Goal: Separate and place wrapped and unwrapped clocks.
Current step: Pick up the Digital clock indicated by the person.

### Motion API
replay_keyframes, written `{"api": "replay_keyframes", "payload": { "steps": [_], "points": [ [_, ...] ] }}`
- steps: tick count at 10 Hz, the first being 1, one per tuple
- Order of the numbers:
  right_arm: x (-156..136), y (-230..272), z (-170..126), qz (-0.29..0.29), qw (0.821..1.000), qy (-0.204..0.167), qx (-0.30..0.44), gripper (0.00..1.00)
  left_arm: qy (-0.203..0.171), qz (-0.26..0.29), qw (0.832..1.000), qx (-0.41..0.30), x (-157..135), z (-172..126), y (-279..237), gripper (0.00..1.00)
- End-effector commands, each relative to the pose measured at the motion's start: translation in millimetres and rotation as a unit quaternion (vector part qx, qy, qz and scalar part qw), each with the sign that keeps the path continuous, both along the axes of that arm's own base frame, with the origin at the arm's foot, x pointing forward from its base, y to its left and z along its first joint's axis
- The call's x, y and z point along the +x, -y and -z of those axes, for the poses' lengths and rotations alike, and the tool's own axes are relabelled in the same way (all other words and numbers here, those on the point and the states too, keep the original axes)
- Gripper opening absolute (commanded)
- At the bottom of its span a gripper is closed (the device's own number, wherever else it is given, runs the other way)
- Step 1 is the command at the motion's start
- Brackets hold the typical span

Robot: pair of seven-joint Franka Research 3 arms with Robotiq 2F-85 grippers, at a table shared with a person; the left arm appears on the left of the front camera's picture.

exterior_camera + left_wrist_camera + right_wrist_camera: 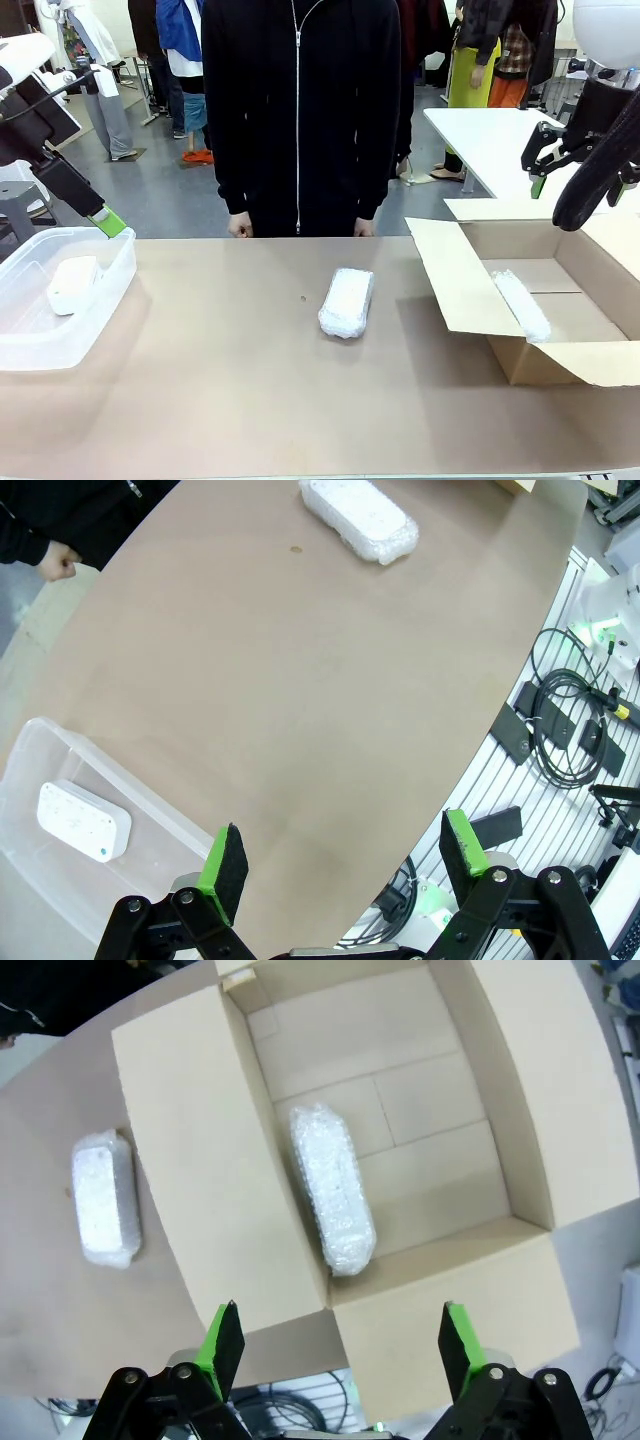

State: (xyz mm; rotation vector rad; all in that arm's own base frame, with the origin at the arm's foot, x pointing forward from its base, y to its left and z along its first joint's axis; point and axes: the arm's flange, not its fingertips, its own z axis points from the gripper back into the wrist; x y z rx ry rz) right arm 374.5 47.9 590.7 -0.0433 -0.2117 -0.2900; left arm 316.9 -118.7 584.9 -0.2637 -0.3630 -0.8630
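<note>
Bare brown tabletop (220, 380) all round the crinkly white bubble-wrapped bundle (347, 301) at table centre, well apart from both containers. Open brown cardboard box (560, 365) at the right edge, flaps spread. Second bubble-wrapped bundle (522, 303) lies along its left wall, the rest of the floor free. Clear plastic bin (60, 236) at the left edge holds the smooth white rounded rectangular bare clock (72, 284). Left gripper (345, 865) wide open, empty, over the bin side. Right gripper (340, 1345) wide open, empty, above the box.
</note>
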Motion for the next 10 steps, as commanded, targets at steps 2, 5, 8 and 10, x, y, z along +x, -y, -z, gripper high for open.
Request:
{"api": "replay_keyframes", "payload": {
  "steps": [2,5,8,10],
  "points": [
    [-0.2,-0.6,1.3,-0.004,1.0,-0.006,0.016,1.0,0.004,-0.001,1.0,-0.002,-0.1,-0.3,0.2,1.0],
    [-0.2,-0.6,1.3,-0.004,1.0,-0.006,0.016,1.0,0.004,-0.001,1.0,-0.002,-0.1,-0.3,0.2,1.0],
    [0.0,0.0,0.0,0.0,1.0,0.0,0.0,1.0,0.004,-0.001,1.0,-0.002,-0.1,-0.3,0.2,1.0],
    [-3.2,-37.3,-9.8,-0.239,0.969,0.055,0.027,1.0,0.004,-0.001,1.0,-0.002,-0.1,-0.3,0.2,1.0]
  ]
}}
